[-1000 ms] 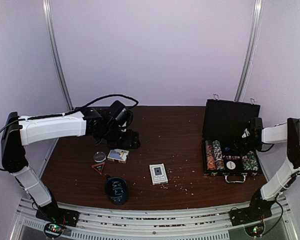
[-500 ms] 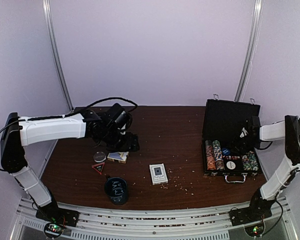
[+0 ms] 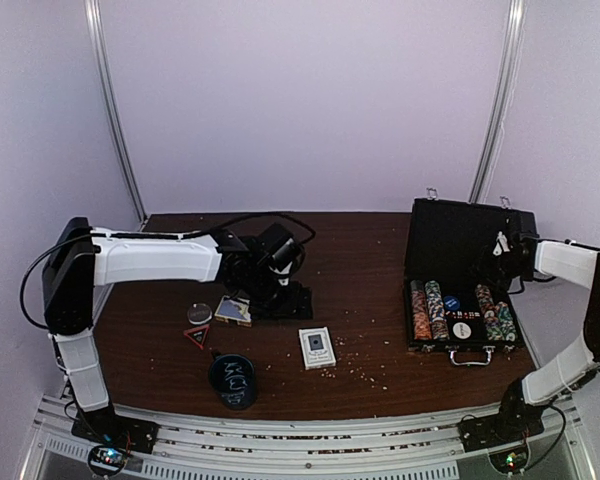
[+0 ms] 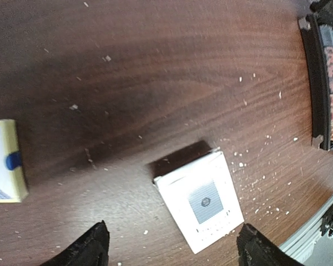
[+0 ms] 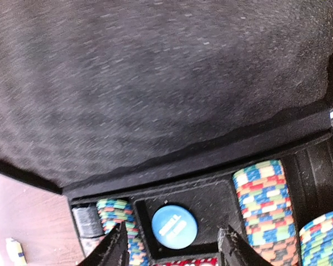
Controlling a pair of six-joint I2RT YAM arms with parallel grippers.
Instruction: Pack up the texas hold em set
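The black case (image 3: 461, 238) stands open at the right, its lid upright. Multicoloured chip rolls (image 3: 428, 309) fill its tray. A blue dealer button (image 5: 174, 226) lies in the centre compartment. My right gripper (image 5: 175, 246) hangs open just above it, holding nothing. A white card deck (image 4: 200, 200) lies flat on the table, and my left gripper (image 4: 175, 249) hovers over it, open and empty, one finger on each side. In the top view the left gripper (image 3: 292, 298) is just behind this white deck (image 3: 317, 347). A second deck (image 3: 235, 311), blue and yellow, lies to the left.
A dark cup with white scribbles (image 3: 233, 380) stands near the front edge. A small round disc (image 3: 199, 314) and a red-edged triangle (image 3: 197, 336) lie left of the second deck. Pale crumbs dot the brown table (image 3: 360, 260). The case handle (image 3: 469, 357) faces the front.
My left arm has swung right, from over the blue and yellow deck to the white deck. My right gripper has opened and drawn back upward.
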